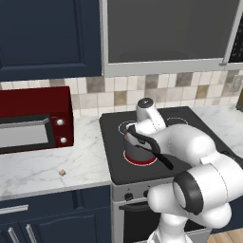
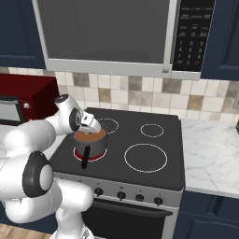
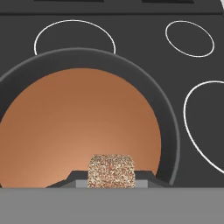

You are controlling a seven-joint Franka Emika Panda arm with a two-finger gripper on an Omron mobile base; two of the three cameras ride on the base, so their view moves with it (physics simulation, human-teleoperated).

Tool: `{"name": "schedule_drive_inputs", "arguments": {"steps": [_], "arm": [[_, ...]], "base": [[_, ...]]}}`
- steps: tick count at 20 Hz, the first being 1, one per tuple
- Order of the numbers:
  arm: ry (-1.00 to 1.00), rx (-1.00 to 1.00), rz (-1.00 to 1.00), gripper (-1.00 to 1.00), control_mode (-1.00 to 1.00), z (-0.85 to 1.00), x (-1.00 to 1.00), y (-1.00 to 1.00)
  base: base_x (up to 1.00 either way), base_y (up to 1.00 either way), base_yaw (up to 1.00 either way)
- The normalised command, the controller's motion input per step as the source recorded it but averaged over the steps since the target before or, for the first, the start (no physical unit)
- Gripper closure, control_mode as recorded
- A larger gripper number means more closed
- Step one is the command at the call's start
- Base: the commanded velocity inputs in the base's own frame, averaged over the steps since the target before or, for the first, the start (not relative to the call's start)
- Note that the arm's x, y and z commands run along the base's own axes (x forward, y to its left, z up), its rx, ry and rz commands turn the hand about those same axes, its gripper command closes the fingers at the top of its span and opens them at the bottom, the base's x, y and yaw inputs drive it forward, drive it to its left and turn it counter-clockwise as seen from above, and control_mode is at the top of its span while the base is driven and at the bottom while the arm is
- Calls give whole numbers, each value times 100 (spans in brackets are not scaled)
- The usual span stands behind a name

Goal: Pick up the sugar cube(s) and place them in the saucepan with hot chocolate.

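**Hand view: one sugar cube held over the saucepan**

Hand view, item 1: gripper (image 3: 110, 180), clamped on a speckled tan sugar cube (image 3: 111, 170), which sits between the two dark fingertips at the bottom of the frame. Directly beyond it lies the brown hot chocolate (image 3: 83, 131) inside the grey rim of the saucepan (image 3: 168, 127).

Right base view, item 2: saucepan (image 2: 91, 144) on the front left burner of the stove (image 2: 154, 172), ringed in red, black handle pointing toward the front edge. The gripper (image 2: 92, 124) hangs just above its rim.

Left base view, item 3: second sugar cube (image 1: 62, 173), loose on the marble counter (image 1: 33, 171), in front of the red microwave (image 1: 35, 118) and well apart from the stove.

Progress, as judged: first cube positioned for release but not yet dropped; second cube untouched. Roughly under half done.

Hard to make out: in the left base view the arm covers most of the saucepan. Whether the held cube clears the liquid cannot be told.
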Motion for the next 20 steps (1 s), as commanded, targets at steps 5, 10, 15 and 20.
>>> {"name": "schedule_drive_inputs", "arguments": {"steps": [5,10,15,20], "arm": [[0,0,0,-100,-100,-1,5,-1],[0,0,2,-100,-100,10,0,0],[-2,0,3,-100,-100,37,-10,0],[-8,0,10,-100,-100,68,-65,26]], "base": [[0,0,0],[0,0,0],[0,0,0],[0,0,0]]}}
